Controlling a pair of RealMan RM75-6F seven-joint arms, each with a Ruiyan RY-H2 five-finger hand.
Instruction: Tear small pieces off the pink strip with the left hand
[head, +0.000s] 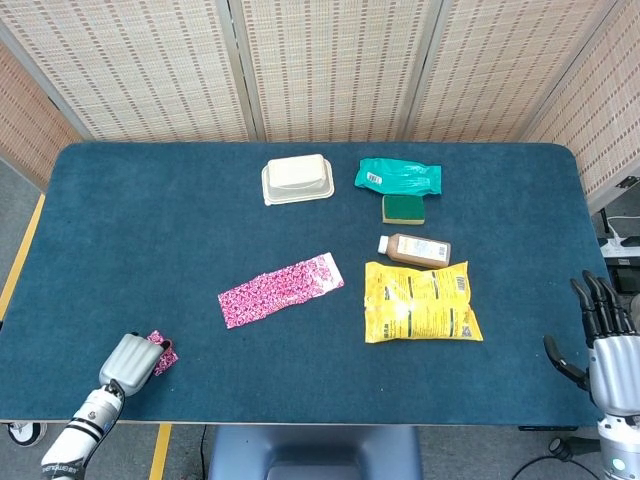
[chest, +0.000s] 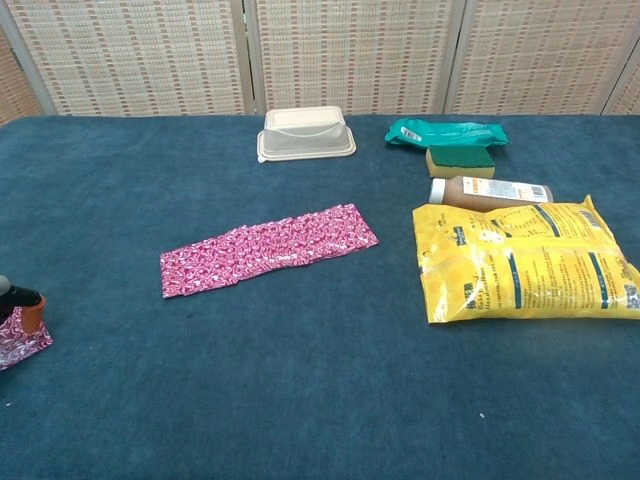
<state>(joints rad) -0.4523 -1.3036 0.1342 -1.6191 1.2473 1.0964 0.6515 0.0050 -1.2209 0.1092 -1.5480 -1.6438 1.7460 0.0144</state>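
The pink patterned strip (head: 281, 289) (chest: 268, 249) lies flat near the middle of the blue table. A small pink piece (head: 162, 352) (chest: 20, 341) sits near the front left edge, apart from the strip. My left hand (head: 130, 360) holds that piece, an orange fingertip (chest: 32, 312) pressing on it at the left border of the chest view. My right hand (head: 605, 340) hovers open off the table's right front corner, fingers spread upward, nothing in it.
A white lidded container (head: 296, 179), a green pouch (head: 399, 177), a green sponge (head: 403, 209), a brown bottle (head: 414, 249) and a yellow bag (head: 420, 302) lie at the back and right of the table (head: 140, 230).
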